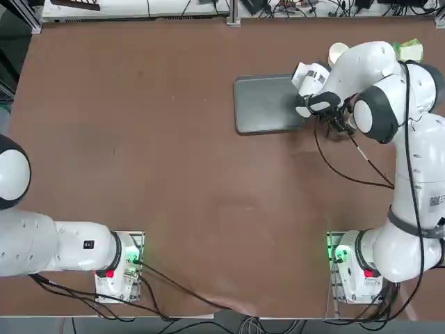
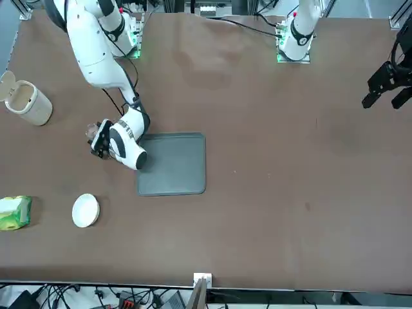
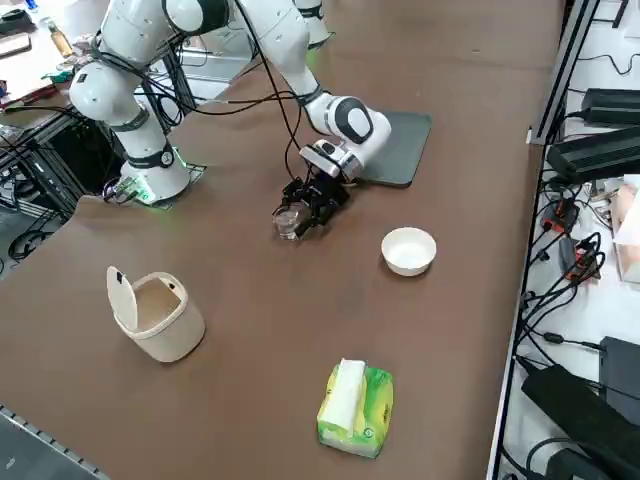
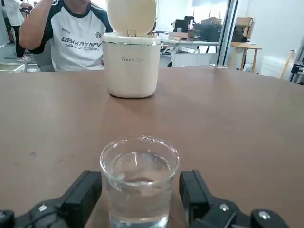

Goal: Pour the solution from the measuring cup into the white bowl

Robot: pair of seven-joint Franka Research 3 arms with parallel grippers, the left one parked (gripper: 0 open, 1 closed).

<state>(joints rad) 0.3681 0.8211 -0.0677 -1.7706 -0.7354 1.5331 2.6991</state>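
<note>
A brown table holds a small, clear glass measuring cup (image 4: 139,183), upright and partly filled with colourless liquid. The right arm's black two-finger gripper (image 4: 140,197) sits low at table level, its fingers (image 4: 81,197) spread wide on either side of the cup, close to the glass but not pressing it. Nothing is held yet.

In the right side view the cup (image 3: 288,222) stands on bare table just beside a flat dark grey tray (image 3: 405,145). The small round white bowl (image 3: 409,250) with a creamy inside rests apart from the cup, on the table, empty as far as can be seen. Farther off stand an off-white cylindrical trash can with a raised lid (image 3: 155,314) and a green-and-white soft pack (image 3: 355,405). A person in a white printed shirt (image 4: 76,40) sits beyond the table.

The likely step is closing on the cup. The risks seem these: smooth, slippery glass could slide or tilt if the fingers close off-centre; a finger could nudge the cup first and slop liquid; a loose grip could let it rotate during lifting; and the bowl is small, so a hasty tilt might spill onto the table.
</note>
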